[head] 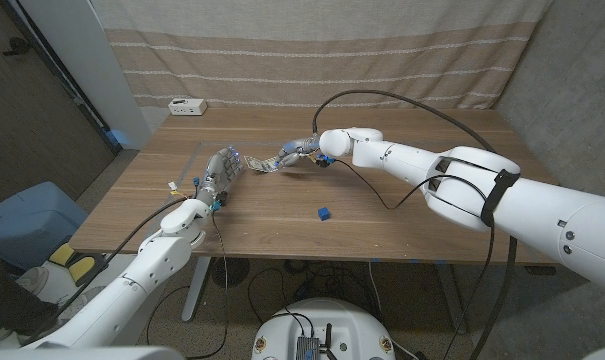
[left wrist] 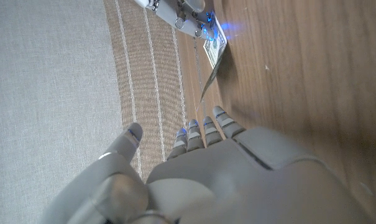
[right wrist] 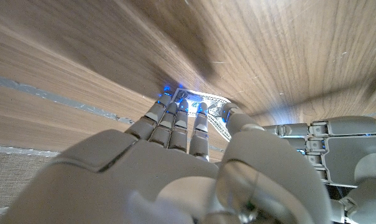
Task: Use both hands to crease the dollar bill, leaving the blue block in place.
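The dollar bill (head: 268,162) hangs a little above the wooden table (head: 402,215), between my two hands at the middle back. My right hand (head: 300,150) pinches its far end between thumb and fingers; the right wrist view shows the bill (right wrist: 206,99) under those fingertips (right wrist: 175,115). My left hand (head: 225,166) is just left of the bill, fingers spread and holding nothing. In the left wrist view its fingertips (left wrist: 203,127) stop short of the bill (left wrist: 214,51), which dangles from my right hand (left wrist: 178,9). The small blue block (head: 324,212) lies apart, nearer the front edge.
A white box (head: 187,106) sits at the table's back left corner. A strip of tape (head: 188,161) runs along the table by my left arm. A black cable (head: 422,105) loops over the right arm. A striped curtain (head: 312,55) hangs behind.
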Robot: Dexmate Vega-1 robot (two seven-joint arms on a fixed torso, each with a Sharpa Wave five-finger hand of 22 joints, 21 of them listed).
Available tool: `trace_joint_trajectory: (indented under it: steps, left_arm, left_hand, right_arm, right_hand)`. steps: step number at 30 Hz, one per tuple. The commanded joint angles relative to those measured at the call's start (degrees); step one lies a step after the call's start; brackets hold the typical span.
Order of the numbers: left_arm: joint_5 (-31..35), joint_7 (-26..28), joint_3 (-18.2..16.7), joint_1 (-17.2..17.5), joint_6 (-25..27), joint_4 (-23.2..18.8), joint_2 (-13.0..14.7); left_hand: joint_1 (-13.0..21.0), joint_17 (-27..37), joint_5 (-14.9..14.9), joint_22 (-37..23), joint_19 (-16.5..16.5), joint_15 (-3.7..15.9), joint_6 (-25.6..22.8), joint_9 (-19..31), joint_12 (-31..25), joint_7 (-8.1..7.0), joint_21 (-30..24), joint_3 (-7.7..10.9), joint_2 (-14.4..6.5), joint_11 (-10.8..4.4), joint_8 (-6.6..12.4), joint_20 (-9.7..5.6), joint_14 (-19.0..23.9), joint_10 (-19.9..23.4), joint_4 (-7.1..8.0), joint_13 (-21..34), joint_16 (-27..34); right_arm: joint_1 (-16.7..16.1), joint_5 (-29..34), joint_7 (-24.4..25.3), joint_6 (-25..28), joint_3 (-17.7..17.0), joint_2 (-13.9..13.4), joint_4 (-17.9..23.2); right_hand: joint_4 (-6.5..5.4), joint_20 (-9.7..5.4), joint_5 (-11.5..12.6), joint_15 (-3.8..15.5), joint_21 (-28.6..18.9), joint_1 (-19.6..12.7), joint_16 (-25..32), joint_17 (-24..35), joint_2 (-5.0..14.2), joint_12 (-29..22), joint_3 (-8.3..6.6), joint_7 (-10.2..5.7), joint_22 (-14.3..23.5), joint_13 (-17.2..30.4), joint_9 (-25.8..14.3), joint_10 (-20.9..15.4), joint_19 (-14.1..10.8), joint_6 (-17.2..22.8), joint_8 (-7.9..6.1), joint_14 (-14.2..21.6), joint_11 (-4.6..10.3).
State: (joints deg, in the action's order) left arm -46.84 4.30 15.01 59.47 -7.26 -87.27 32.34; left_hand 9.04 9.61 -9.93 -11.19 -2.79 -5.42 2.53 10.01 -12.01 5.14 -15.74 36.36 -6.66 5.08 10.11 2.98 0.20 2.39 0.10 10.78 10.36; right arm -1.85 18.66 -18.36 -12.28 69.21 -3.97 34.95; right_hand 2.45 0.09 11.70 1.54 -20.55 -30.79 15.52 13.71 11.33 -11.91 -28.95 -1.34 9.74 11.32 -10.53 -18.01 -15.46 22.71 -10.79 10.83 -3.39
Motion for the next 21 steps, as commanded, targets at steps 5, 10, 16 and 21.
trace_joint_trajectory:
  steps: [5,10,16,21]
  left_arm:
    - [-8.7,-6.7,-1.5,-0.6,-1.6,3.7,-4.3]
    - [-11.3,-8.8,-2.2,-0.7,-3.0,5.0,-6.4]
    - [-12.1,-10.0,-2.4,-0.8,-3.7,5.5,-7.2]
    - [-11.1,-8.5,-2.4,-0.2,-4.7,4.9,-7.4]
  left_hand:
    - [1.1,0.1,0.1,-0.1,-0.6,-0.68,3.2,0.1,-0.2,0.24,-0.2,-0.13,0.0,1.37,-0.71,0.6,0.7,0.1,-0.89,0.1,0.3]
    - [1.2,0.1,0.1,-0.1,-0.8,-0.91,5.2,0.1,-0.1,0.04,-0.3,-0.25,0.1,1.63,-0.85,0.78,0.9,0.0,-1.22,0.1,0.2]
    - [1.4,0.1,0.1,-0.1,-2.5,-1.51,6.1,0.1,-0.5,-0.33,-0.8,-0.4,0.1,2.45,-0.32,1.65,2.3,1.3,-1.67,0.1,0.5]
    - [1.4,0.1,0.1,-0.1,-3.1,-1.93,6.1,0.1,-0.5,-0.49,-1.0,-0.46,0.1,2.66,-0.12,2.1,2.8,1.7,-1.84,0.1,0.5]
  right_arm:
    - [0.1,0.0,-0.2,-0.2,0.4,0.3,-0.3]
    - [0.2,0.0,-0.2,-0.4,0.5,0.7,-1.0]
    - [0.0,0.0,-0.3,-0.2,0.5,0.3,0.0]
    - [-0.3,0.1,-0.7,0.5,0.4,-0.3,1.3]
  right_hand:
    - [-0.26,0.03,0.2,0.04,0.2,-0.6,0.0,0.1,-0.15,0.1,-0.41,0.33,0.2,0.1,-0.1,-0.2,-0.6,0.4,-0.07,0.4,-0.21]
    - [-0.26,0.03,0.2,0.05,0.3,-0.6,0.0,0.1,-0.16,0.1,-0.42,0.32,0.2,0.1,-0.1,-0.2,-0.6,0.5,-0.09,0.4,-0.23]
    - [-0.28,0.02,0.1,0.02,0.4,-0.6,0.0,0.1,-0.16,0.1,-0.45,0.29,0.2,0.1,-0.1,-0.2,-0.6,0.6,-0.09,0.4,-0.19]
    - [-0.31,0.0,0.1,0.07,0.5,-0.7,0.0,0.1,-0.15,0.1,-0.46,0.34,0.2,0.1,-0.1,-0.2,-0.7,0.6,-0.08,0.3,-0.24]
